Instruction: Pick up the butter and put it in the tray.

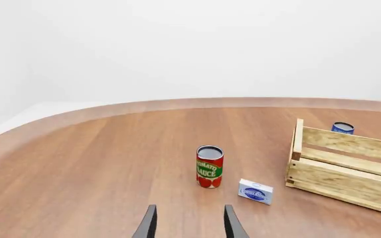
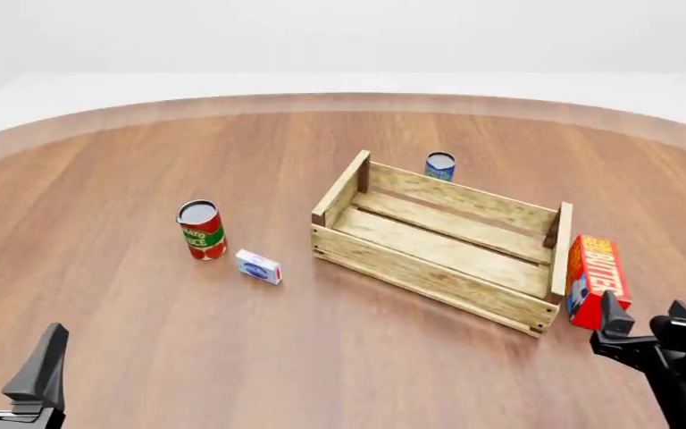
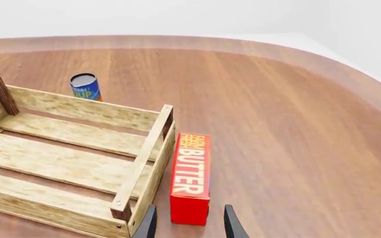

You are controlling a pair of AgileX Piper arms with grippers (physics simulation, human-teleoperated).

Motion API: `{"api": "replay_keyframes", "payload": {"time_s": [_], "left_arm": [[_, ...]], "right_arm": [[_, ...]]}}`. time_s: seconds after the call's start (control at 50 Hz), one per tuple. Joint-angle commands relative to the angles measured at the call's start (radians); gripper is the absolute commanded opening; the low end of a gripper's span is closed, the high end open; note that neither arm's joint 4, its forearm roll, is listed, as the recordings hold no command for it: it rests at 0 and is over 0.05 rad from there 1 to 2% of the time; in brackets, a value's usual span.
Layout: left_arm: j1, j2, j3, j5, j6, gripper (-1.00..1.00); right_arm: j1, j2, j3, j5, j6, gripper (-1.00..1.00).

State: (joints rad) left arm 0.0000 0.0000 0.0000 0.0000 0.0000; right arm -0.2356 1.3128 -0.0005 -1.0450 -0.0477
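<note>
While both end effectors stand open and hold nothing, the right end effector (image 2: 642, 318) sits just behind the carton lettered "BUTTER" (image 2: 591, 278), which lies on the table (image 2: 319, 357) beside the tray (image 2: 439, 239), far from a "TOMATO SAUCE" can (image 2: 203, 230).

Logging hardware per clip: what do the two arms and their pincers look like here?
Both are matte black with no visible markings or cables. The left pincer has two flat, tapering black fingers. The right pincer shows blocky black fingers on a chunky black wrist body. In the wrist views, fingertips appear as slim dark blades.
</note>
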Motion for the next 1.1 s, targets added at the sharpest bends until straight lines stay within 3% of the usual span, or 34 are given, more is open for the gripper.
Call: {"api": "replay_keyframes", "payload": {"time_s": [0.02,1.1], "left_arm": [[0.0,0.0,0.0,0.0,0.0,1.0],[0.0,0.0,0.0,0.0,0.0,1.0]], "right_arm": [[0.0,0.06,-0.001,-0.055,-0.002,1.0],[0.004,0.224,-0.049,-0.157,-0.008,1.0]]}}
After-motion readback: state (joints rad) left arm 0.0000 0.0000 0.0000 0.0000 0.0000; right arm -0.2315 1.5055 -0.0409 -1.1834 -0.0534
